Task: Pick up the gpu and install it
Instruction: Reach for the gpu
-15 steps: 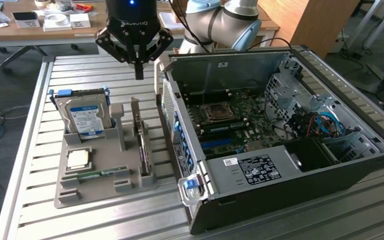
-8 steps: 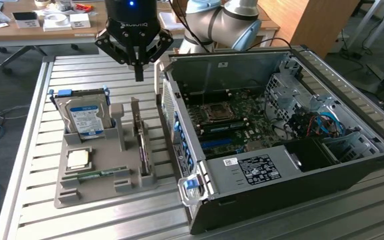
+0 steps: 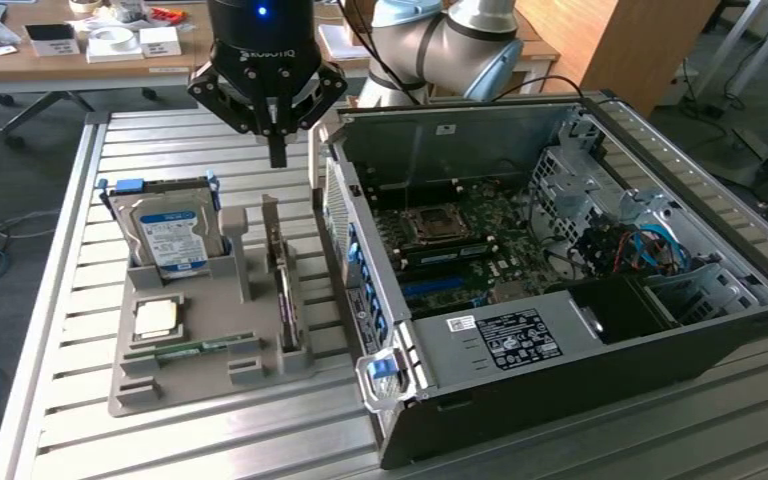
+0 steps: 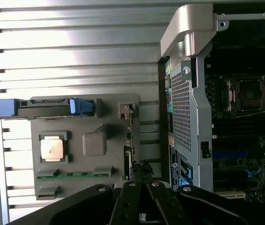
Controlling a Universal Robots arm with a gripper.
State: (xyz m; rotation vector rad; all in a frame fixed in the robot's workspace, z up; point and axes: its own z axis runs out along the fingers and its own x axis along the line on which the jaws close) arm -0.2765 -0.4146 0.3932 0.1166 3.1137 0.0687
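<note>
**While the graphics card [image 3: 283,290] stands in its rack [image 3: 171,385], the gripper [image 3: 277,158] hangs closed above it**

The graphics card sits on edge in a slot along the exterior view's right side of the rack, just beside the open computer case [image 3: 518,400]. The gripper hovers over the card's middle, fingers [image 3: 277,140] pressed together, holding nothing. Toward the exterior view's left a hard drive [image 3: 171,240] stands upright; a processor [image 3: 157,318] and a memory stick [image 3: 204,348] lie nearer.

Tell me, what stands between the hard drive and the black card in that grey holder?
A grey upright post of the holder stands between the hard drive and the gpu, seen in the exterior view.
</note>
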